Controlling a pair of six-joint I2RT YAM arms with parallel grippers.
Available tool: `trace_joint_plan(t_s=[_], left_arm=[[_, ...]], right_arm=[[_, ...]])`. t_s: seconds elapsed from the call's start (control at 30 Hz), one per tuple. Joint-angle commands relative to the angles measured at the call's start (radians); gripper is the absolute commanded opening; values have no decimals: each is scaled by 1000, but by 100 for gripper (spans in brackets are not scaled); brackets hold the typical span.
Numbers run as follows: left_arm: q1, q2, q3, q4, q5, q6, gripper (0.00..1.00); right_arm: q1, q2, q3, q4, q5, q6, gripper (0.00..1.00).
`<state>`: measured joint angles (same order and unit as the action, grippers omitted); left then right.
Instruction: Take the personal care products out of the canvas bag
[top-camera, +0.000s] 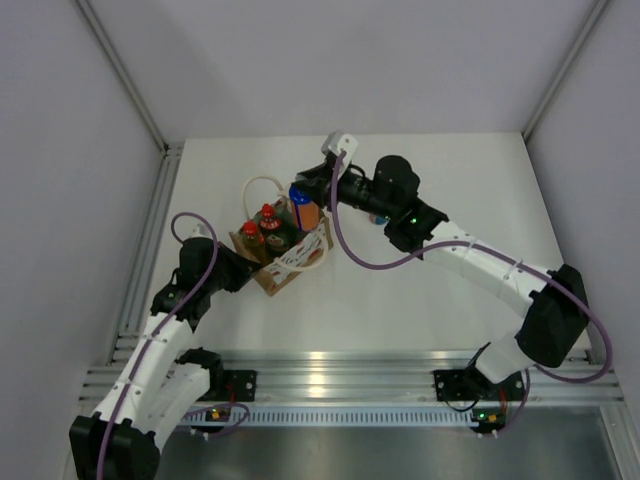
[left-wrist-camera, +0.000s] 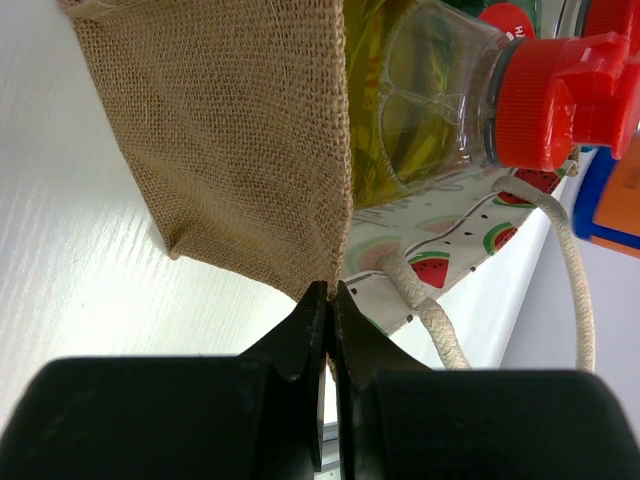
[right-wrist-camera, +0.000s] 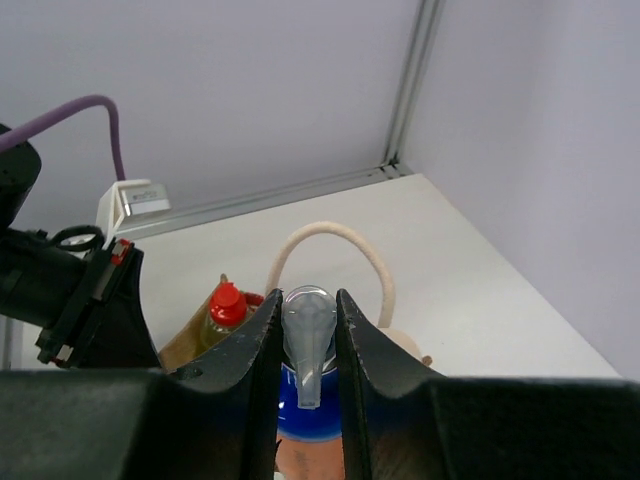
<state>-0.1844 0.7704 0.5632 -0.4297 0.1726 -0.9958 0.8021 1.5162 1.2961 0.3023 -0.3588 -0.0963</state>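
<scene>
The canvas bag (top-camera: 288, 272) stands mid-table, tan with a watermelon-print panel (left-wrist-camera: 440, 265) and white rope handles (left-wrist-camera: 572, 262). My left gripper (top-camera: 243, 267) is shut on the bag's burlap edge (left-wrist-camera: 331, 292). My right gripper (top-camera: 308, 190) is shut on the clear nozzle of the orange bottle with the blue cap (right-wrist-camera: 309, 345), at the bag's far end (top-camera: 306, 212). The yellow-green bottle with a red cap (left-wrist-camera: 420, 110) and the dark green one (top-camera: 271, 227) stand in the bag. The grey-green pump bottle is hidden.
A small blue object (top-camera: 379, 217) shows on the table just behind my right arm, mostly hidden. The enclosure walls meet at the back corner (right-wrist-camera: 400, 160). An aluminium rail (top-camera: 320, 375) runs along the near edge.
</scene>
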Motion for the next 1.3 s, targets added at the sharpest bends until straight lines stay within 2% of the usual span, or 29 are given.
trace_joint_plan(t_s=[0.0, 0.33, 0.43, 0.77, 0.93, 1.27], left_arm=[[5, 1, 21, -35, -42, 22, 6], [5, -3, 23, -35, -42, 20, 6], [5, -6, 23, -37, -42, 19, 6], [5, -3, 23, -35, -41, 19, 6], [5, -3, 23, -35, -41, 22, 6], [6, -6, 20, -37, -39, 23, 6]], right_arm=[[-10, -109, 39, 86, 106, 17, 0], [-37, -232, -98, 126, 334, -20, 0], [-67, -266, -159, 146, 354, 1, 0], [-197, -318, -392, 300, 337, 132, 0], [-239, -321, -523, 455, 314, 165, 0], [-305, -206, -679, 762, 248, 188, 0]])
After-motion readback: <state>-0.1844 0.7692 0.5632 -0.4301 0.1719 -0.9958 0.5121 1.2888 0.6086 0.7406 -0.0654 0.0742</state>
